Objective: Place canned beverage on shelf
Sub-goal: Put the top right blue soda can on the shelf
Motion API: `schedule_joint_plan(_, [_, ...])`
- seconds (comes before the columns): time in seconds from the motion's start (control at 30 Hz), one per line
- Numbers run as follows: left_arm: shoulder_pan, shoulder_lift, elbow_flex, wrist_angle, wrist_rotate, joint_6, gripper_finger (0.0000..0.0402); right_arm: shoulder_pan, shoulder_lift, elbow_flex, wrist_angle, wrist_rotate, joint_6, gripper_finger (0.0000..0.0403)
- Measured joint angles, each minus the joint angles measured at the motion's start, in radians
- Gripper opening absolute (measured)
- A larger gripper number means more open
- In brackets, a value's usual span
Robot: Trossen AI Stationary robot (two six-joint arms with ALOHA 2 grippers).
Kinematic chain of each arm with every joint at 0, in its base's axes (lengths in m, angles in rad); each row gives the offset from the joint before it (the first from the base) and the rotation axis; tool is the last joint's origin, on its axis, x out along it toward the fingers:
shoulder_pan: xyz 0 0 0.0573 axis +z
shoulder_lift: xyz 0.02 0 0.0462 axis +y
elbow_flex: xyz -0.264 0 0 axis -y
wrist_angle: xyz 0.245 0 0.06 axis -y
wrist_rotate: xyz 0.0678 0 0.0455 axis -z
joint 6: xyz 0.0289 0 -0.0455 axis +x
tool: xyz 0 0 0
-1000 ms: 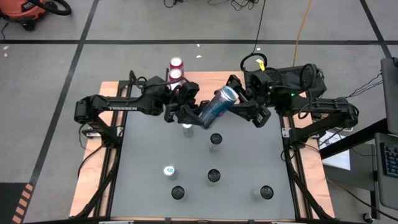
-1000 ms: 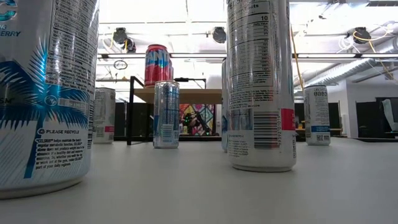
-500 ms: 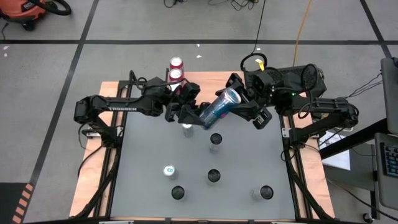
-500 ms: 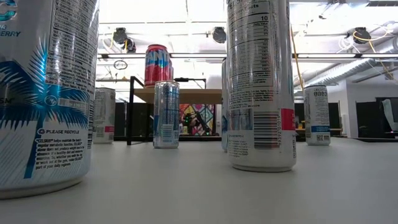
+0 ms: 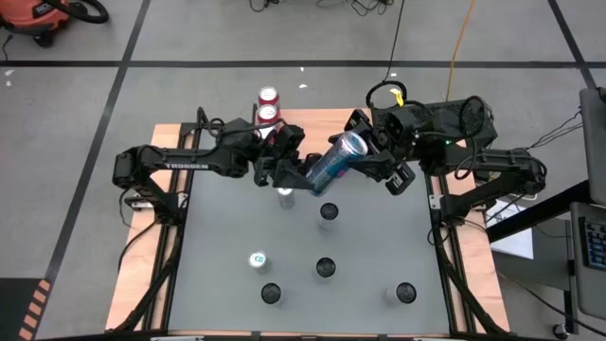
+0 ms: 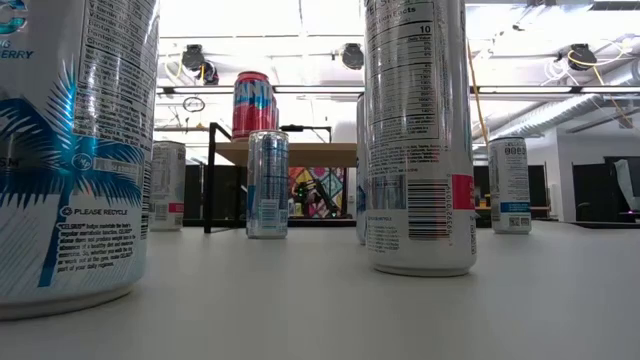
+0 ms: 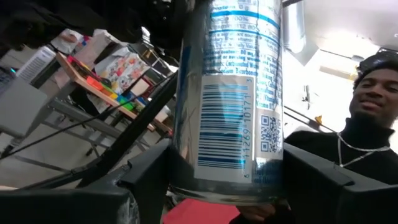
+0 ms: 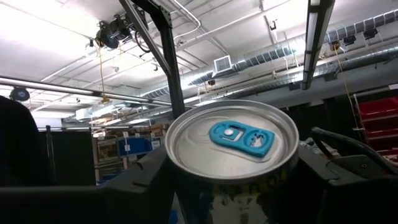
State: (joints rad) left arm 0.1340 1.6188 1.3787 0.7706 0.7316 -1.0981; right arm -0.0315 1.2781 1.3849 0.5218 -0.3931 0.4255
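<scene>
Left gripper (image 5: 289,173) is gripping the tilted blue can's (image 5: 333,161) base above the grey table (image 5: 218,246); right gripper (image 5: 374,161) is clamping its top; the shelf (image 5: 312,121) is sitting behind, holding red cans (image 5: 269,104).

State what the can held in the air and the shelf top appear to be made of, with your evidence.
Held can: likely aluminium, shown by its brushed silver lid, with a blue pull tab and glossy printed wall. Shelf top: seemingly wood, light brown and matte.
</scene>
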Motion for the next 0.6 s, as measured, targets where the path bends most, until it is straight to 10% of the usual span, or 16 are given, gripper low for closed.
schedule_joint_plan(0.6, [0.002, 0.001, -0.001, -0.051, -0.092, 0.118, 0.0302, -0.011, -0.011, 0.0, -0.019, 0.03, 0.012, 0.0199])
